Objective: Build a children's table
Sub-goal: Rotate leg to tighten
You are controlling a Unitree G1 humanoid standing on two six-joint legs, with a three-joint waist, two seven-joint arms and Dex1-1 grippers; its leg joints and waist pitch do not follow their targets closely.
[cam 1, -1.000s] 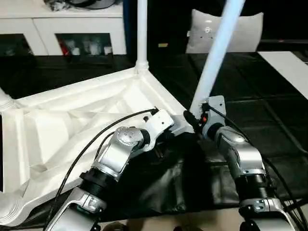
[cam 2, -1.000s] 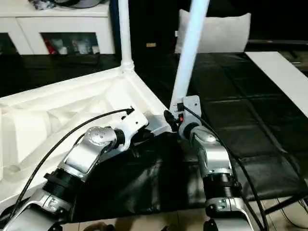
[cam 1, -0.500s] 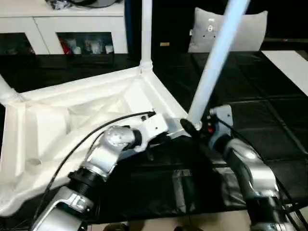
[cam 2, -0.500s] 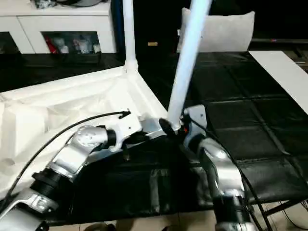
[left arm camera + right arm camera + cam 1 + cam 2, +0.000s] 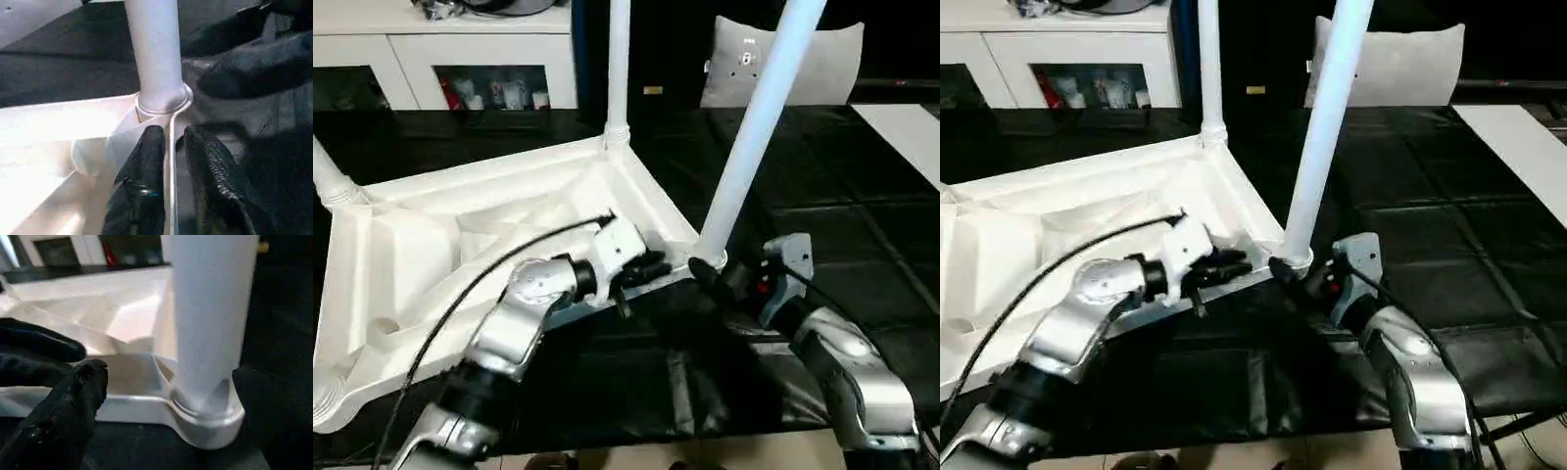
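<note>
The children's table lies upside down, its white ribbed top [image 5: 460,255] on black mats. One long white leg [image 5: 754,127] stands tilted in the near right corner socket [image 5: 161,105]. Another leg [image 5: 618,59] stands at the far corner, and a third [image 5: 328,176] at the left. My left gripper [image 5: 651,269] straddles the top's rim just beside that socket. Its fingers [image 5: 146,166] sit either side of the thin rim with a small gap, open. My right gripper [image 5: 168,374] stands wide open around the leg's base, its fingers [image 5: 63,421] clear of the leg.
A white cabinet [image 5: 440,39] with shelves runs along the back left. A grey pillow [image 5: 822,59] leans at the back right. A black sheet [image 5: 705,382] lies crumpled under my forearms. A white board [image 5: 911,137] lies at the far right.
My right gripper has opened wide, let go of the leg and drawn back a little. My left fingers have parted slightly on the rim. The camera has shifted too.
</note>
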